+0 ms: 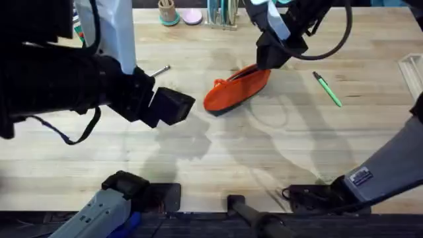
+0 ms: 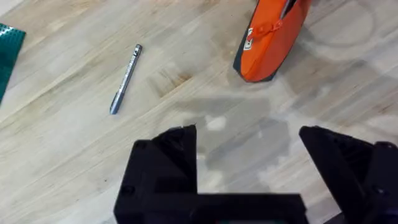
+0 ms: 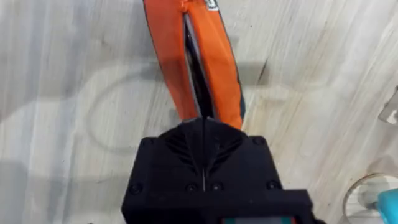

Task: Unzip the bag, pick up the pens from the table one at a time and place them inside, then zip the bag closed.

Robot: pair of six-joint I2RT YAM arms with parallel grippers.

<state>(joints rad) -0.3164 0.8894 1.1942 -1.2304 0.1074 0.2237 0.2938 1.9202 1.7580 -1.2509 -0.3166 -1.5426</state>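
Pinching the orange soft fabric pencil pouch [image 3: 208, 68] at its end, the right gripper [image 3: 204, 127] is closed; the left gripper [image 2: 249, 162] hovers open, the slim silvery grey pen [image 2: 126, 79] ahead of it.

Both arms are matte black with light grey link shells and thin black cables looping beside them. The left gripper [image 2: 249, 180] has blocky black fingers. The right gripper [image 3: 204, 134] is a ribbed black block with small screws; a white label marks the right arm's grey link.

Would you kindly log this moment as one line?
bag: partly unzipped | right gripper: shut on bag | left gripper: open | pens: on table
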